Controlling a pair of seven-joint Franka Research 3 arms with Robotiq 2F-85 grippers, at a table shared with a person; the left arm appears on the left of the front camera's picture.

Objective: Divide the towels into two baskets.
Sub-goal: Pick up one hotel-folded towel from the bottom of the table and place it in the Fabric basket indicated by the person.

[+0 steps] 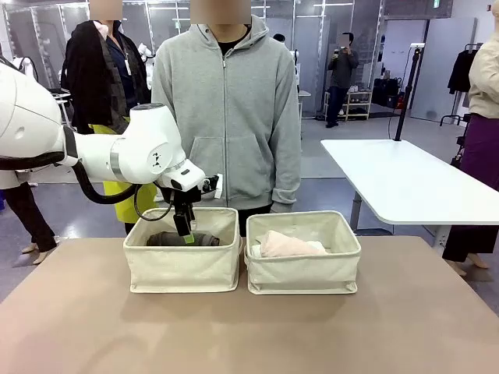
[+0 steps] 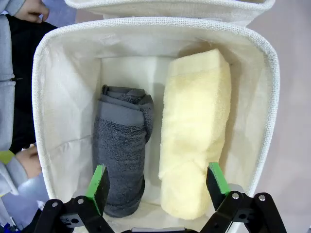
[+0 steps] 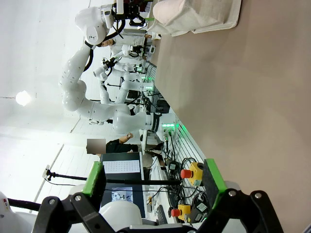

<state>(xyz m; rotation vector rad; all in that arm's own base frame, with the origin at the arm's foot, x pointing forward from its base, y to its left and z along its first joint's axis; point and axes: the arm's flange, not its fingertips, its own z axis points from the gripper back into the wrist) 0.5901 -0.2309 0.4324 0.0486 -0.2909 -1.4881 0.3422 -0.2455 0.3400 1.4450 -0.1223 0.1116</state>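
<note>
— Towels first: where do they lie?

— Two are in the left basket (image 1: 184,269). From my left wrist I look straight down into it: the dark grey towel (image 2: 121,145) and the pale yellow towel (image 2: 197,141) lie side by side on its floor, rolled, with a narrow strip of bare floor between them. The yellow roll rests against one fabric wall, and the grey one lies against the opposite wall.

— And the other basket?

— The right basket (image 1: 304,269) stands just beside the left one on the tan table (image 1: 249,335), their near walls in line. A pale pink towel (image 1: 282,245) rises above its rim, with a bit of white towel (image 1: 316,247) at its right side.

— What is your left gripper doing?

— My left gripper (image 1: 187,228) hangs over the left basket with its fingers dipping just inside the rim. The jaws stand wide, green pads (image 2: 99,182) apart above the near ends of the two rolls, and they grip nothing.

— Your right gripper?

— My right gripper (image 3: 155,182) is also spread wide and empty, held off to the side, well apart from the baskets. Beyond its fingers I see the table surface and a corner of the right basket far off.

— And the person?

— A person in a grey hoodie (image 1: 226,109) stands at the far side of the table, right behind the baskets.
</note>
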